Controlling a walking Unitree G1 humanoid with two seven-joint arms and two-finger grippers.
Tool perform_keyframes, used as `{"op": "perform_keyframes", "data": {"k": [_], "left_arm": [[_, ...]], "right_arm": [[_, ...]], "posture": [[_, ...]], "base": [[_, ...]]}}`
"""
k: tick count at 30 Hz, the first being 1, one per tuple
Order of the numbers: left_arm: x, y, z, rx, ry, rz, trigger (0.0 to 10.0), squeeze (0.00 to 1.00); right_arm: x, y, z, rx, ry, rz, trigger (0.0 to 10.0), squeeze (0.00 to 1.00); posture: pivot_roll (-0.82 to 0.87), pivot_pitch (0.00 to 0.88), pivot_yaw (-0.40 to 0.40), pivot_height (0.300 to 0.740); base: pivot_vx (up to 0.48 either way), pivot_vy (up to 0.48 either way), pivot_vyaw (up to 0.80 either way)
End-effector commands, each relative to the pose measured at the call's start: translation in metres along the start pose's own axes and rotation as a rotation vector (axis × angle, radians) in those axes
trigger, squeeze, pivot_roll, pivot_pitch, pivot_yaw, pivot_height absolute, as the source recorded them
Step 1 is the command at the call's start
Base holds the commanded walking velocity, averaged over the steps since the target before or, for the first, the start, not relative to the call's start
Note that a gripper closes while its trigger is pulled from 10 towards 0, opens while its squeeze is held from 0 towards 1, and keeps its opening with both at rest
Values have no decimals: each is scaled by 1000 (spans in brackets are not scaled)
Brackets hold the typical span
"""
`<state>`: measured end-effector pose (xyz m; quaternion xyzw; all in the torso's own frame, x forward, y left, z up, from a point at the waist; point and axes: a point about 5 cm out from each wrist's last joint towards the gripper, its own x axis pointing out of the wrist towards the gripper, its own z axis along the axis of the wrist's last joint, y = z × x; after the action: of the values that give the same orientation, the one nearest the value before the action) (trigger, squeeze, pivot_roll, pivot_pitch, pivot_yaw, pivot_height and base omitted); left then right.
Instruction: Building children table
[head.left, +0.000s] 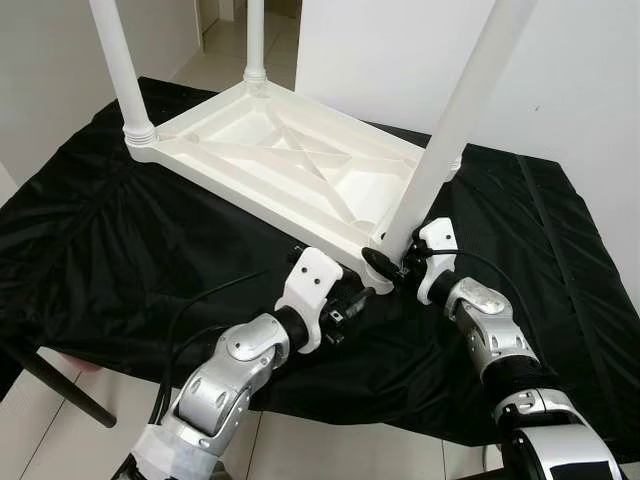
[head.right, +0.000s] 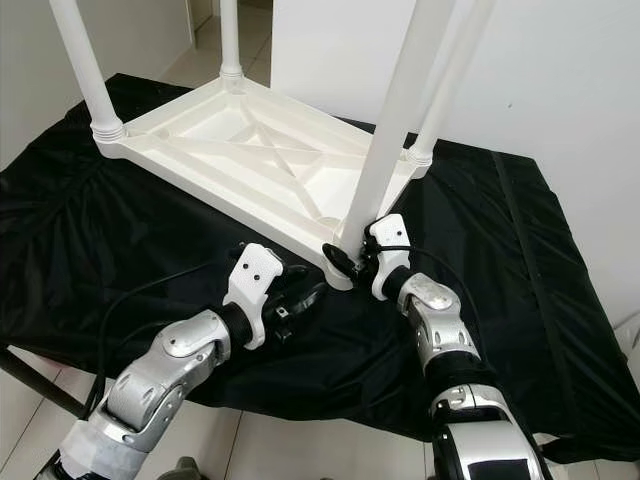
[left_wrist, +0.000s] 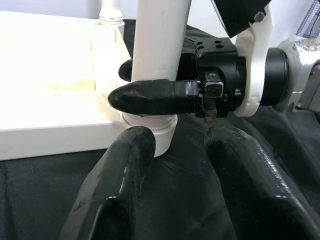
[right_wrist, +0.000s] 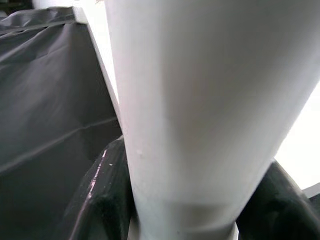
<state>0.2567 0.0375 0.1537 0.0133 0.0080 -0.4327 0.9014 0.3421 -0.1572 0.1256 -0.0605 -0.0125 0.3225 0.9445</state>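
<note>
Right gripper (head.left: 392, 262) is clamped around the base of the near leg (head.left: 455, 130), one black finger on each side of it, right where the leg meets the corner socket of the upside-down children's table (head.left: 300, 165). That white plastic table lies flat on a black cloth (head.left: 120, 250) covering the work surface, with the other three legs already standing up in their corners. So I'd say I'm on the last leg, seating or twisting it home. It looks a bit tilted compared with the others, so my guess is it's not fully in yet. Left gripper (head.left: 350, 300) sits just beside the same corner, low over the cloth, fingers spread apart and holding nothing; its wrist view looks straight at my right fingers (left_wrist: 150, 95) wrapped on the leg. Next move probably calls for straightening the leg and pressing or turning it down into the socket, maybe with the left bracing the frame so the whole thing doesn't slide.
</note>
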Motion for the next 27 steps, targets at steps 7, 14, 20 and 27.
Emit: {"op": "perform_keyframes", "data": {"k": [7,14,20,27], "left_arm": [[1,-5,-2,4,4,-53,10000,0],[1,-7,-3,0,3,-61,10000,0],[2,-10,-4,-2,4,-68,10000,0],[2,-11,-4,-5,4,-72,10000,0]], "right_arm": [[-9,13,-20,25,47,-226,0,0],[-13,23,-20,56,39,-412,0,0],[-17,35,-17,96,21,-633,0,0],[-13,52,-17,158,34,-668,0,0]], "posture": [[164,23,-108,740],[157,19,-108,740],[155,16,-112,740],[152,13,-111,740]], "base": [[0,0,0],[0,0,0],[0,0,0],[0,0,0]]}}
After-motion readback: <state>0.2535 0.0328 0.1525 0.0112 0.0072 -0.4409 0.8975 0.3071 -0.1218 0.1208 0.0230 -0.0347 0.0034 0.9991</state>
